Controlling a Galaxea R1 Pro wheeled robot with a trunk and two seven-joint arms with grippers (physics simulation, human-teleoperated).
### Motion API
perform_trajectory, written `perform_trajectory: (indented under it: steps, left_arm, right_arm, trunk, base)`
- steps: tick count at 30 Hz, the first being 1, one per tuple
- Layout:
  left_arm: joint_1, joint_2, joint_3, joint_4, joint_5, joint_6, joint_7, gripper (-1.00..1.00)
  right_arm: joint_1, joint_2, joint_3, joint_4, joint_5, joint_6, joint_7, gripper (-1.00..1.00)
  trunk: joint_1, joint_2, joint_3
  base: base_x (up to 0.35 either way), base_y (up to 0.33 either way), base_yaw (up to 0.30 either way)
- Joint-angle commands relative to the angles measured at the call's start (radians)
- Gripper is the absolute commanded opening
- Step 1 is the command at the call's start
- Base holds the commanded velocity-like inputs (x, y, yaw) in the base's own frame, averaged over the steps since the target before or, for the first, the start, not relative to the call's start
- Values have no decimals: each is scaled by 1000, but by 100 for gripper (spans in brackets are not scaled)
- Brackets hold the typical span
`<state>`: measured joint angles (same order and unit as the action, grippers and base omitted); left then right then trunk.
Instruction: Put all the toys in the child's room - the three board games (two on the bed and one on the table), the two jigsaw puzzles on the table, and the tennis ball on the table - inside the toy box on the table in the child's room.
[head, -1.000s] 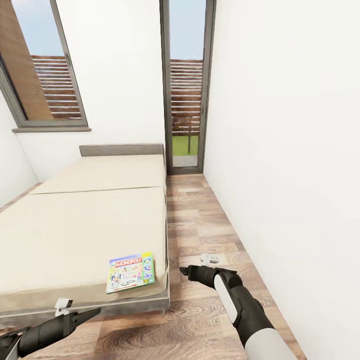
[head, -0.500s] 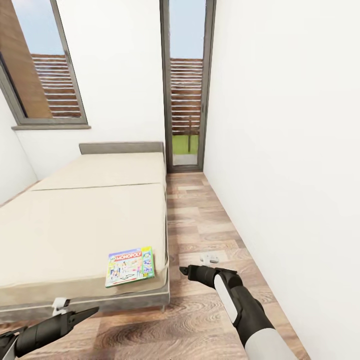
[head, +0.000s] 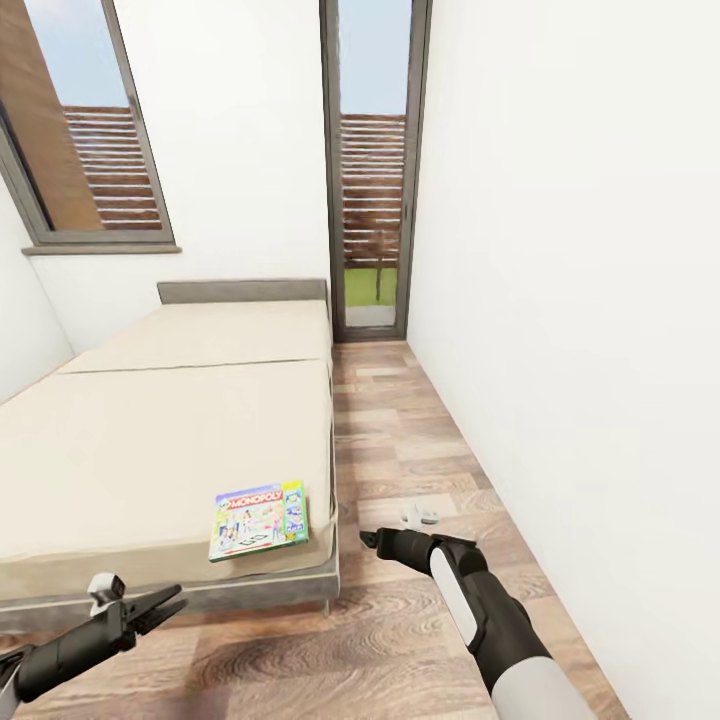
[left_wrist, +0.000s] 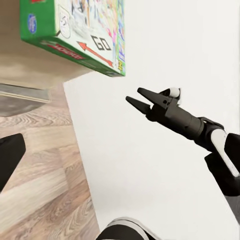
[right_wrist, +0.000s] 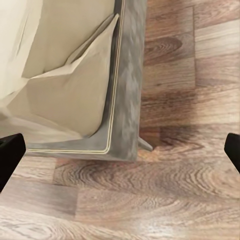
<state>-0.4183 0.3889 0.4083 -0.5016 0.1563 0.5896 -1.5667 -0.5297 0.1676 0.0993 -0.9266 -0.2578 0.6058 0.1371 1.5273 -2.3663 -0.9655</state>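
The Monopoly box (head: 259, 521) lies flat at the near right corner of the bed (head: 150, 440). Left claw (head: 172, 600) hovers spread before the bed's foot; right claw (head: 366, 541) spread over the wood floor (head: 400, 620).

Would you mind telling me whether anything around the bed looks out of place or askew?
A Monopoly box lies slightly askew near the foot corner of the bed, close to its edge. The small white object seen over the wood floor beside the bed is just the camera on my right wrist.
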Motion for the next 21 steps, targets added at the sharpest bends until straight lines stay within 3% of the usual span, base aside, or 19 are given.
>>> perform_trajectory:
  steps: [1, 9, 16, 21]
  left_arm:
    - [-1, 0, 13, 0, -1, 18, -4, 100]
    - [-2, -1, 117, 0, -1, 51, 70, 100]
    - [-2, 0, 151, 0, 0, 54, 81, 100]
    - [-2, 0, 157, 0, 0, 54, 81, 100]
  right_arm:
    - [0, 0, -1, -1, 0, 5, 3, 100]
    - [0, 1, -1, -3, 0, 5, 3, 100]
    - [0, 1, -1, -3, 0, 5, 3, 100]
    - [0, 0, -2, -3, 0, 5, 3, 100]
  trunk:
    - [4, -8, -4]
    - [34, -64, -29]
    - [38, -71, -32]
    - [38, -71, -32]
  base:
    - [0, 0, 0]
    - [0, 0, 0]
    - [0, 0, 0]
    - [0, 0, 0]
